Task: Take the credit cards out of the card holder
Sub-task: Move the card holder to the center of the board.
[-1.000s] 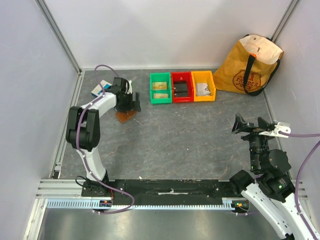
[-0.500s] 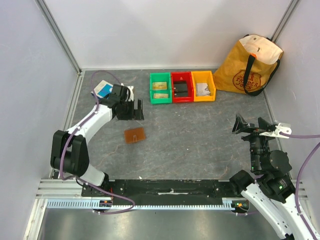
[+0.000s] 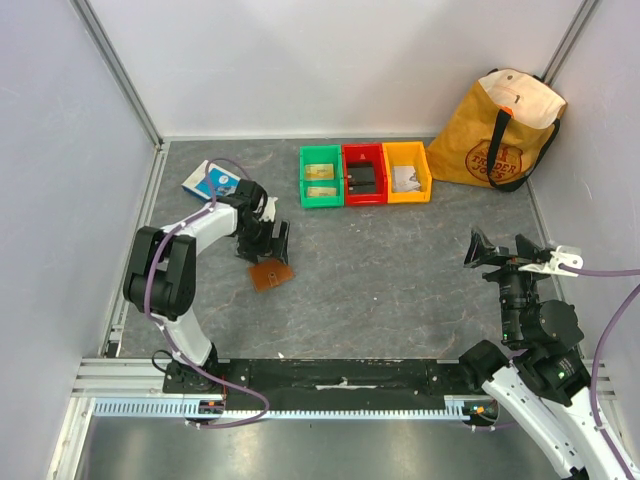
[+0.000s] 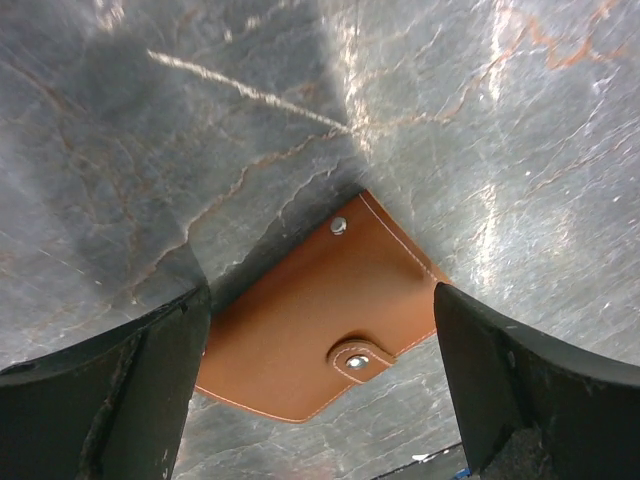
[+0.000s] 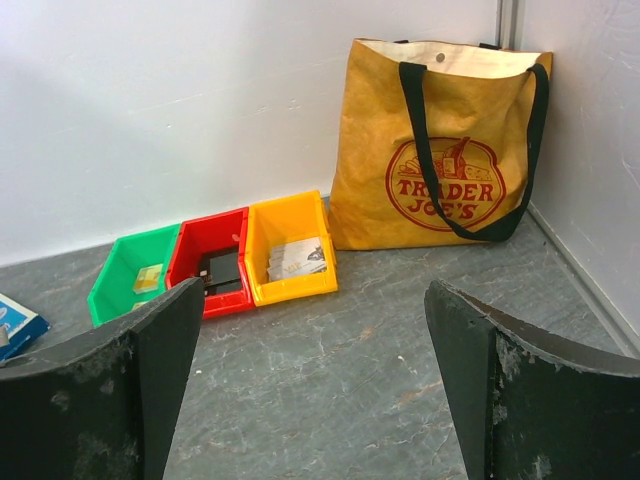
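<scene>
The card holder [image 3: 271,274] [image 4: 330,320] is a brown leather wallet lying flat on the grey table, folded shut with its snap tab fastened. My left gripper [image 3: 267,243] [image 4: 322,295] hovers just above it, open, one finger either side of it and touching nothing. Its inside is hidden, so no credit cards show at the holder. Two tan-gold cards [image 3: 321,180] lie in the green bin [image 3: 303,178]. My right gripper [image 3: 500,252] [image 5: 315,290] stands open and empty over the right side of the table, far from the holder.
A red bin [image 3: 363,173] and a yellow bin [image 3: 407,171] stand beside the green one at the back. A yellow tote bag [image 3: 505,130] leans in the back right corner. A blue-and-white flat box [image 3: 210,179] lies at the back left, behind the left arm.
The card holder went from under the left gripper to lying on the table nearer the front. The left gripper moved toward the front, to over the holder. The right arm is still.
</scene>
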